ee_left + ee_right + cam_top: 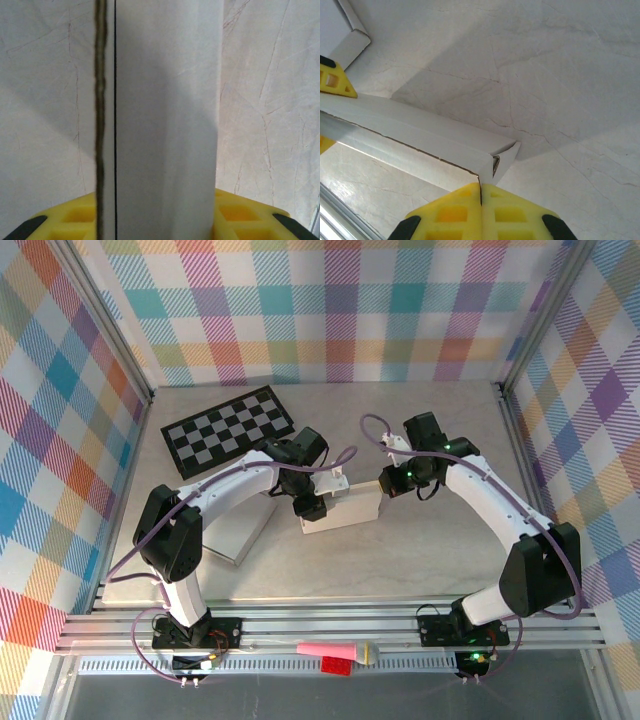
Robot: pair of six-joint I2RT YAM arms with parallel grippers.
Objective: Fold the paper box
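The white paper box (pixel 345 508) lies in the middle of the table, and a separate flat white box lies to the left. My left gripper (pixel 307 504) is at the box's left end. In the left wrist view an upright white wall (pixel 165 130) of the box stands between the yellow fingers (pixel 250 217), and the gripper (pixel 157 220) is part open around it. My right gripper (pixel 388 480) is at the box's right end. Its yellow fingers (pixel 520 215) are pressed together at the gripper (pixel 481 197), pinching the thin end edge of the box (pixel 445 145) at its corner.
A black-and-grey checkered mat (pixel 228 428) lies at the back left. Pink and red items (pixel 335 652) sit on the front rail between the arm bases. Metal frame posts and plaid walls close in the table on three sides.
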